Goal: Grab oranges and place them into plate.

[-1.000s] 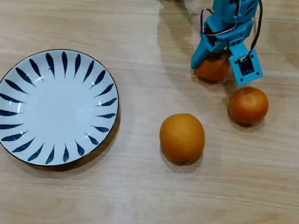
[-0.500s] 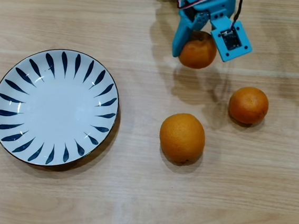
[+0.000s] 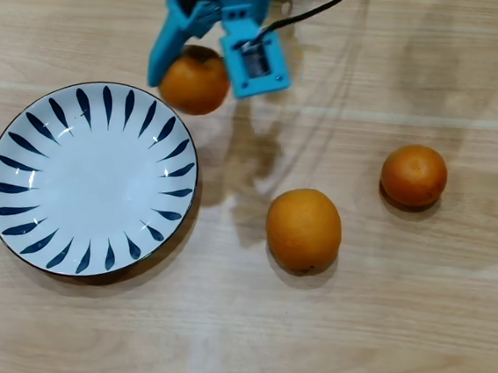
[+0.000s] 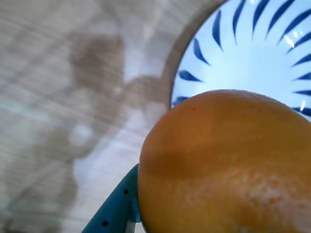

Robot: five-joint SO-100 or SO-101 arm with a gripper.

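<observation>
Overhead and wrist views of a pale wooden table (image 3: 412, 326), the largest surface, on which all items but the held orange lie. The plate (image 3: 17, 217), round and white with dark blue leaf-shaped strokes around its rim, sits at the left of the overhead view and holds no fruit; in the wrist view its rim and white centre (image 4: 243, 53) fill the upper right. The blue arm enters from the top edge of the overhead view, its gripper (image 3: 197, 80) clenched on a small orange (image 3: 193, 82), one blue finger (image 3: 170, 42) on the fruit's left and the other on its right. This held orange hangs just beside the plate's upper right rim, not overlapping it in the overhead view; in the wrist view the same fruit (image 4: 228, 165) fills the lower right, with a blue fingertip (image 4: 116, 208) touching its lower left side. The largest orange (image 3: 304, 230) rests on the table right of the plate, well apart from it. A second small orange (image 3: 414, 175) lies farther right, near the large one but not touching it
</observation>
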